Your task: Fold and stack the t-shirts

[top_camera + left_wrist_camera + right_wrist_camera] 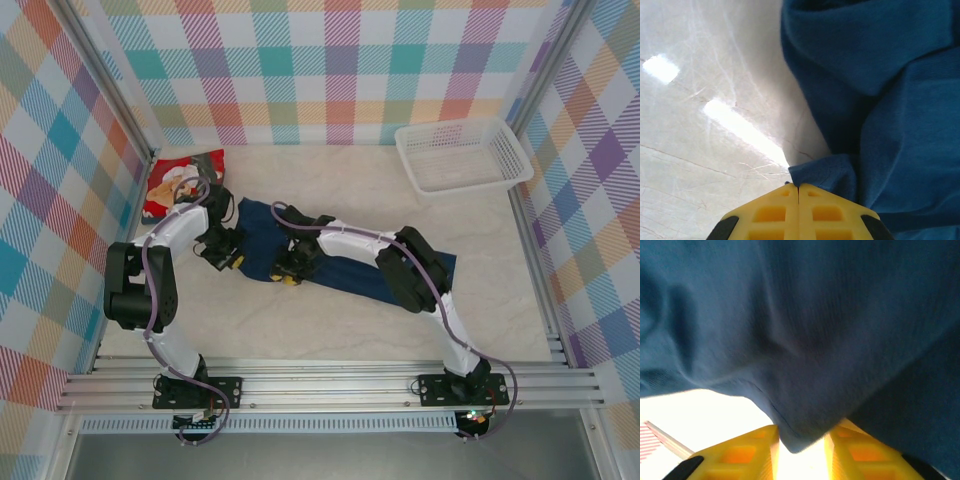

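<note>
I read the left gripper fully closed, tips touching the navy t-shirt hem. Right gripper stands partly open around a shirt fold, between the side edges of the desk.

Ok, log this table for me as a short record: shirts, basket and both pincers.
navy cloth t-shirt: rumpled, mid-table, under both arms
red cloth t-shirt, teddy-bear picture: folded, far left corner
white plastic mesh basket: far right corner
left pincer: shut, tips at the navy shirt's edge
right pincer: fingers apart, fold of navy shirt between them, grip unclear
</note>
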`<action>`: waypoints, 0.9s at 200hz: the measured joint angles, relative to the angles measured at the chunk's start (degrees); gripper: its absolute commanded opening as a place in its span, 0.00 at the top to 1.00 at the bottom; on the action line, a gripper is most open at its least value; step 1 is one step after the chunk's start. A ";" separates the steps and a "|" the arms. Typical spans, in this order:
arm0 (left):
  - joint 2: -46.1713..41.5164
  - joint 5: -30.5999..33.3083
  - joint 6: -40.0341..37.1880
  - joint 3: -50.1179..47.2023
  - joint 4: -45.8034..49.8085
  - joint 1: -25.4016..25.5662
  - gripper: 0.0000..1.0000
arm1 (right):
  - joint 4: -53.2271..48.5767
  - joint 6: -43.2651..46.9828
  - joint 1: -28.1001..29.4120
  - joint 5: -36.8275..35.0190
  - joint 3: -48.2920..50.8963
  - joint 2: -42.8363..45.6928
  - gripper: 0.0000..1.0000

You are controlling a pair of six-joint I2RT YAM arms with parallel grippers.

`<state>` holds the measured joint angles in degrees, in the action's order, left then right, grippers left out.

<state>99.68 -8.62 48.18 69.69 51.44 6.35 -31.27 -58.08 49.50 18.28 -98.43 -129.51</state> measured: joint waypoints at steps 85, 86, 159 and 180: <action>0.00 2.12 -1.31 -0.57 1.03 -0.46 1.00 | 0.17 -2.60 -0.76 -2.25 -1.64 -0.52 0.98; 0.00 2.12 -1.31 -0.57 1.03 -0.48 1.00 | 0.15 -2.69 -0.79 -2.14 -1.64 -0.52 0.98; -0.31 5.70 2.69 -3.93 4.46 -0.92 1.00 | -2.19 -8.07 -3.45 6.40 1.42 -0.50 1.00; -0.11 4.90 4.02 -5.81 4.46 -1.14 1.00 | -2.16 -9.31 -3.80 8.00 1.44 -0.50 1.00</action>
<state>99.57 -3.73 52.21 63.88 55.90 5.21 -33.43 -67.40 45.69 26.28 -96.99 -130.02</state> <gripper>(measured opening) 0.049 0.043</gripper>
